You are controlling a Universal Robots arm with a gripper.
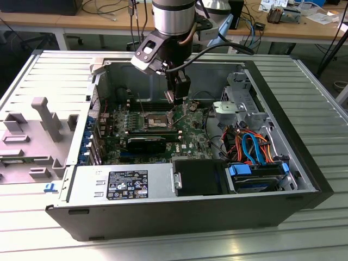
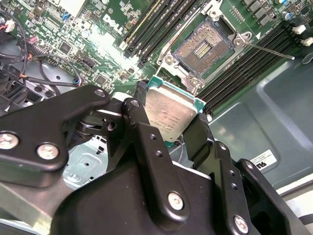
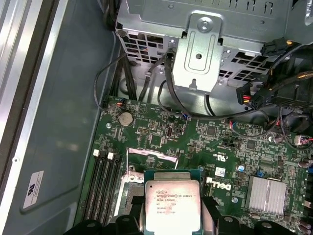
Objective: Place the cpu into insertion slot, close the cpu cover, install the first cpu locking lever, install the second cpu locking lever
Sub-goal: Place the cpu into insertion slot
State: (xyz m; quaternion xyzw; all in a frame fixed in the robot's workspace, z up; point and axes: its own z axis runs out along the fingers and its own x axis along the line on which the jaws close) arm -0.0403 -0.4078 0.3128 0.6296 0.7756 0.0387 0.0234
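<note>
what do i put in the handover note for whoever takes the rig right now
Gripper: shut on the cpu, gripping it by its edges with the metal top towards both wrist cameras.
Position: in the exterior view, over the motherboard inside the open case, close to the insertion slot but not on it.
Socket: empty, contacts exposed. The cpu cover looks swung up off it. One locking lever sticks out, unlatched.
Done: cpu is in the grip.
Left: seat the cpu, close the cover, latch both levers.
</note>
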